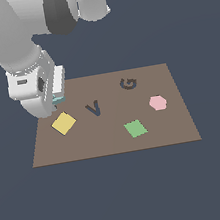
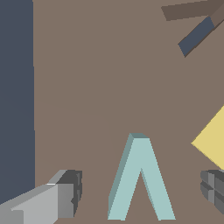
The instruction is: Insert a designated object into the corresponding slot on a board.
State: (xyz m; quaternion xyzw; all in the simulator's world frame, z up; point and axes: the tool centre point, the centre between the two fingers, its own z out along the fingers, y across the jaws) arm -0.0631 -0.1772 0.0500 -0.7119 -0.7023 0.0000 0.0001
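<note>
The brown board has two dark letter marks on it, a V and a G. The dark V is the slot, and in the exterior view its tip points toward the near edge of the board. The teal V lies flat on the board near the corner at the exterior view's far left, just beside the yellow diamond. In the wrist view its two legs spread toward the camera and its tip points away, toward the middle of the board. The arm hangs low over it. The fingers are wide apart, one on each side of the teal V, and they do not touch it. A pink shape and a green square sit further off on the board.
</note>
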